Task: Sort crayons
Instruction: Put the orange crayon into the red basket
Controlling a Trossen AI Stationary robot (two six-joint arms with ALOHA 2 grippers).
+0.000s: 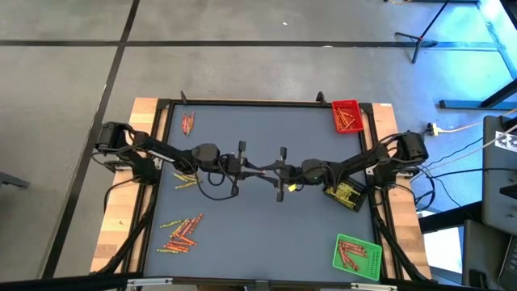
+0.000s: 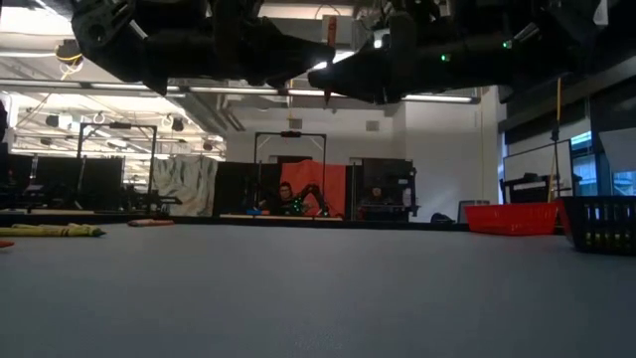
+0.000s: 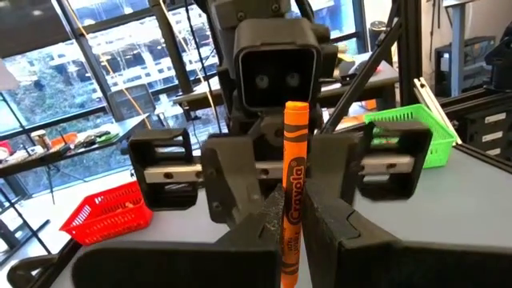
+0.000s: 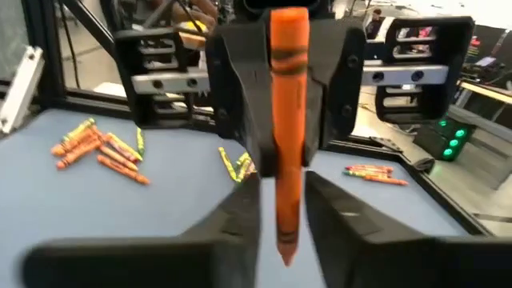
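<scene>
Orange crayon (image 3: 293,192) upright between left tool (image 3: 292,232) and right tool (image 4: 282,196).

At the middle of your tabletop (image 1: 258,226), the left gripper (image 1: 257,168) and right gripper (image 1: 271,171) meet tip to tip, above the surface, one crayon (image 3: 293,192) upright between them.

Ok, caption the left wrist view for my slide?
Left pincer shut on an upright orange crayon, facing the right pincer, red tray and green tray behind.
</scene>
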